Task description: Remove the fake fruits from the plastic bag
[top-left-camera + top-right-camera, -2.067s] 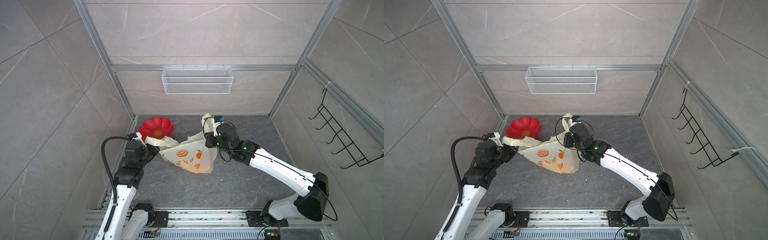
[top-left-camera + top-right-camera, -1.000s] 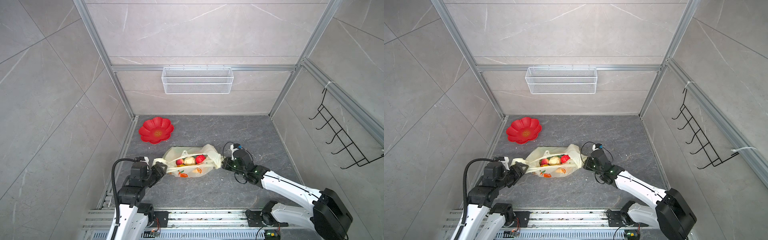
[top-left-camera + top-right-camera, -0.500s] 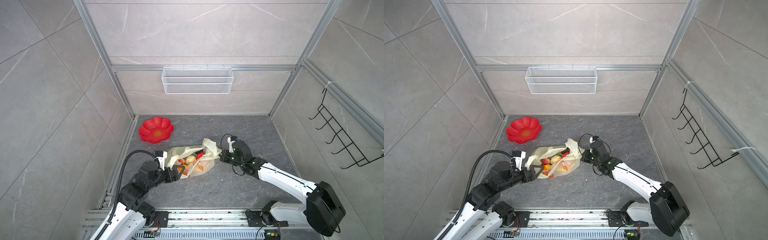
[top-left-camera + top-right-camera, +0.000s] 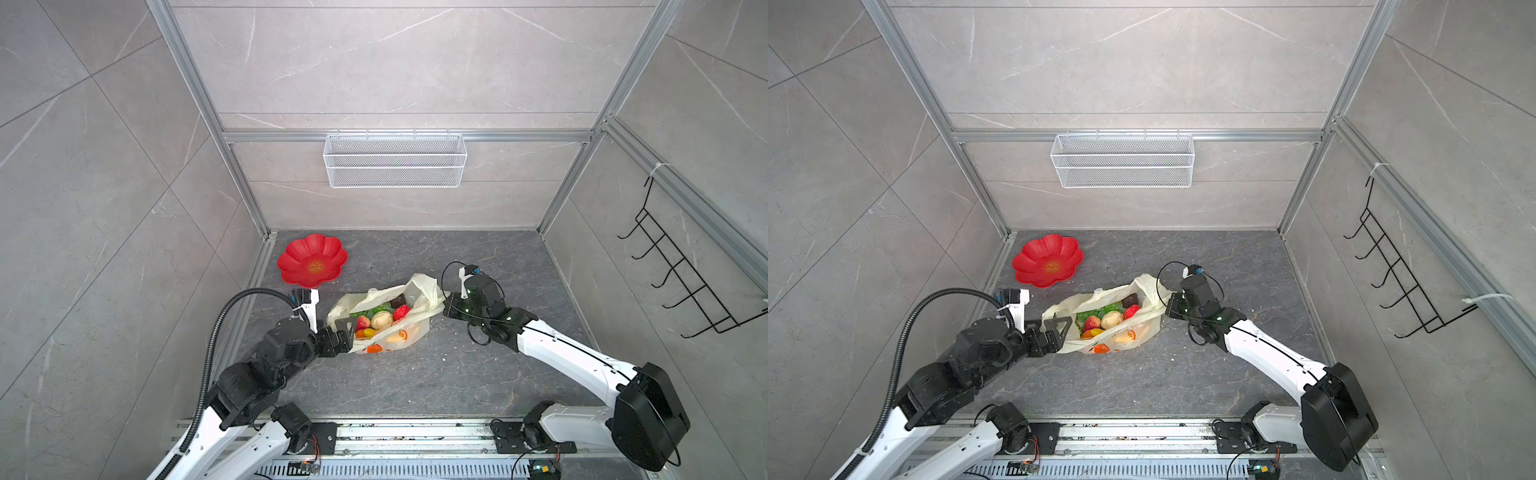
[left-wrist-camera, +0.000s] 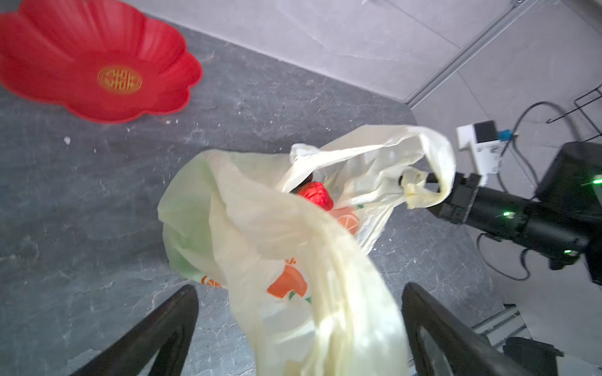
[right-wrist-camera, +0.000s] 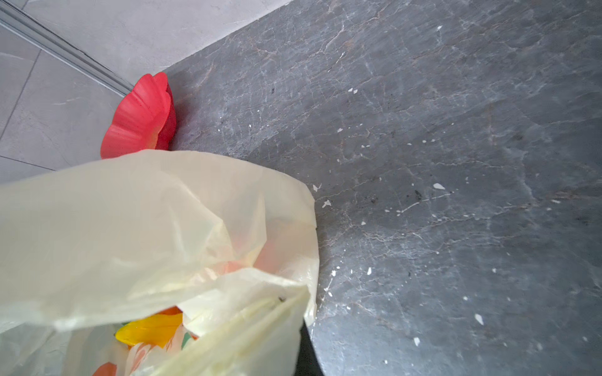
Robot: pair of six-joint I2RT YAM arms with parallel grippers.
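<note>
The pale-yellow plastic bag lies on the dark floor with its mouth open upward. Several fake fruits show inside in both top views: a red apple, a beige peach, a red strawberry, a dark brown one, green ones and a yellow banana. My left gripper stands open at the bag's left rim, with bag plastic lying loose between its fingers. My right gripper is shut on the bag's right handle.
A red flower-shaped plate sits at the back left corner of the floor. A white wire basket hangs on the back wall and a black hook rack on the right wall.
The bag came down from between both grippers onto the floor. My left gripper moved in to the bag's left rim and opened, letting go of its handle. The right gripper kept its hold.
</note>
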